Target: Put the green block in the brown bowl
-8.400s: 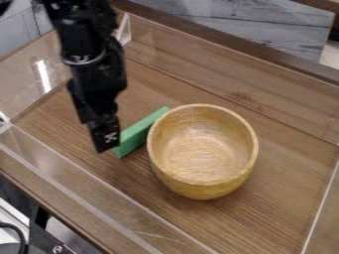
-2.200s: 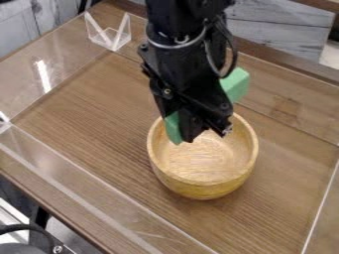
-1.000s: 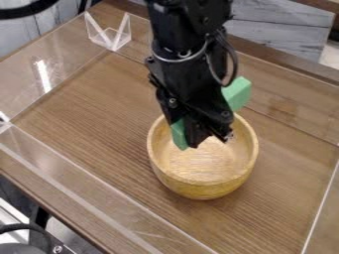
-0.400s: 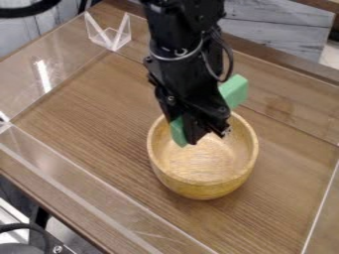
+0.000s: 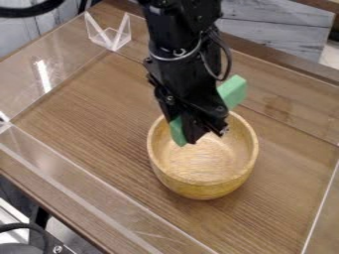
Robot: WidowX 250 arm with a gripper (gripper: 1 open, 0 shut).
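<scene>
The brown bowl (image 5: 203,164) is a round tan wooden bowl sitting on the wooden table near the front centre. My gripper (image 5: 195,128) hangs over the bowl's back-left part, its black fingers reaching down to about rim height. It is shut on the green block (image 5: 232,92), which it holds tilted. The block's upper end sticks out to the right of the fingers, and a bit of green shows at their lower left. The black arm hides the block's middle.
Clear acrylic walls (image 5: 79,203) fence the wooden table on the left and front. A small clear stand (image 5: 109,32) sits at the back left. Bare wood (image 5: 93,109) lies left of the bowl.
Over the last second the gripper and block have barely moved and still hang over the bowl. Before that, the block was lifted from the table left of the bowl.
</scene>
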